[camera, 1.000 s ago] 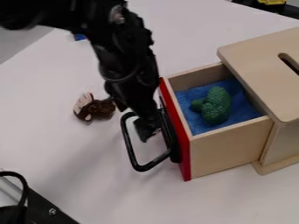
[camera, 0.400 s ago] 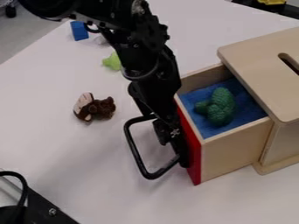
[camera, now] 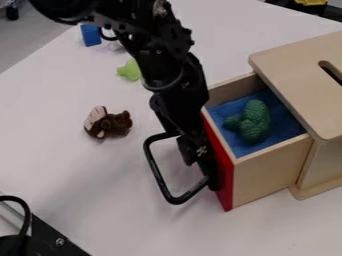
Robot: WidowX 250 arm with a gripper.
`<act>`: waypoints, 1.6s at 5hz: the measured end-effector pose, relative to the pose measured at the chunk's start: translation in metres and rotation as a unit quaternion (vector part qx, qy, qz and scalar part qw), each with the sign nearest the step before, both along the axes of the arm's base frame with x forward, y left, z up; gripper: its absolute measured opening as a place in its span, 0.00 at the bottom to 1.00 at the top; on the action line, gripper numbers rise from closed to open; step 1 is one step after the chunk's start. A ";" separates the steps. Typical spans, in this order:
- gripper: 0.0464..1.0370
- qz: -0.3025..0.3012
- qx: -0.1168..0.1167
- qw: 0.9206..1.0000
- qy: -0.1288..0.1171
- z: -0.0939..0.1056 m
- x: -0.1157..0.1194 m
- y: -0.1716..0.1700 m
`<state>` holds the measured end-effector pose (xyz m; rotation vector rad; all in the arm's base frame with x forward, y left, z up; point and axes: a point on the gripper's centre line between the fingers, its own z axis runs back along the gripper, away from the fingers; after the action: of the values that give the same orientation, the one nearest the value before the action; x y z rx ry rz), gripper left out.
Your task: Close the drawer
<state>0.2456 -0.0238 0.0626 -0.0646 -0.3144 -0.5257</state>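
- One drawer (camera: 267, 175) stands partly out of its box (camera: 294, 85);
- Gripper (camera: 190, 161) beside red front (camera: 226, 189), at handle (camera: 159, 174); clenched or released, cannot tell;
- Push straight toward box; keep force centred to limit skewing

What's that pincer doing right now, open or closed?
Black pincer: at the red-fronted wooden drawer, by its black looped handle; whether it's open or closed can't be told.
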 end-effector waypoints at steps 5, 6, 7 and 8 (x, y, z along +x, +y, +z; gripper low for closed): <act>0.96 0.015 -0.014 0.999 -0.034 0.025 0.029 -0.018; 0.96 0.028 -0.005 0.999 -0.044 0.030 0.039 -0.022; 0.96 0.045 -0.006 0.998 -0.051 0.032 0.048 -0.023; 0.96 0.053 -0.003 0.997 -0.061 0.030 0.059 -0.028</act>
<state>0.3046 -0.0515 0.0930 -0.0213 -0.4371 -0.4240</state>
